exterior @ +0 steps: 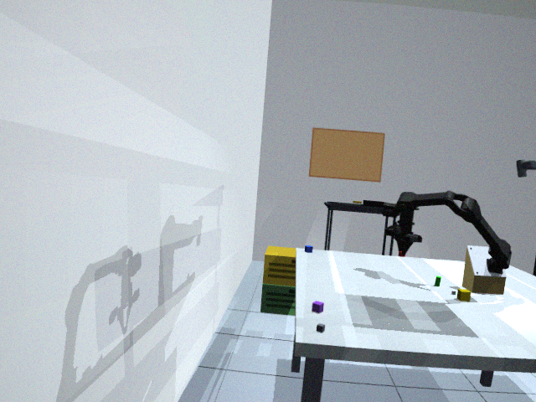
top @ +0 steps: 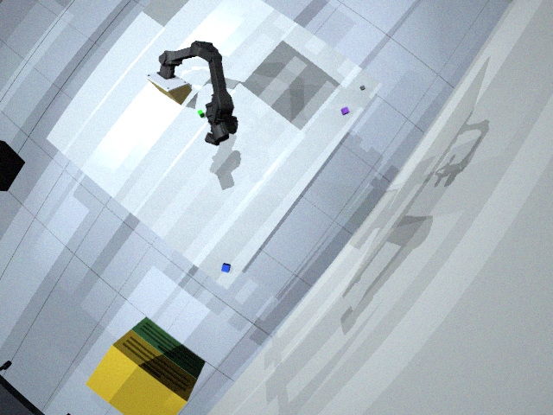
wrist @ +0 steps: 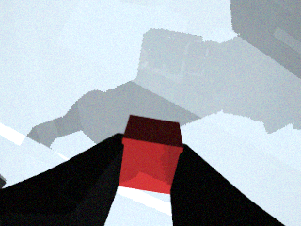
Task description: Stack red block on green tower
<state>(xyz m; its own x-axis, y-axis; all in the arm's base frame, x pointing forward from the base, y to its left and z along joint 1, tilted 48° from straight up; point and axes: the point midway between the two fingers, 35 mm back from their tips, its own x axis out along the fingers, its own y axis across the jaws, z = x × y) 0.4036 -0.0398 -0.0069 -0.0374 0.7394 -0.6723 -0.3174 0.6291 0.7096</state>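
My gripper point(wrist: 150, 149) point(top: 214, 137) point(exterior: 402, 249) is shut on the red block point(wrist: 150, 162), which sits square between the two dark fingers. In the exterior view the gripper hangs well above the white table point(exterior: 389, 342), with only a speck of red showing at its tip. The green tower point(top: 200, 113) point(exterior: 437, 280) stands upright on the table, between the gripper and the arm's base, apart from the fingers. The tower does not show in the wrist view.
A yellow block point(exterior: 464, 294) lies by the arm's tan base wedge point(top: 172, 86) point(exterior: 482, 276). A purple block point(top: 344, 111) point(exterior: 317, 306), a small dark cube point(top: 362, 87) point(exterior: 320, 327) and a blue block point(top: 225, 267) point(exterior: 308, 249) lie near table edges. A yellow-green crate point(top: 147, 375) point(exterior: 279, 276) stands beside the table.
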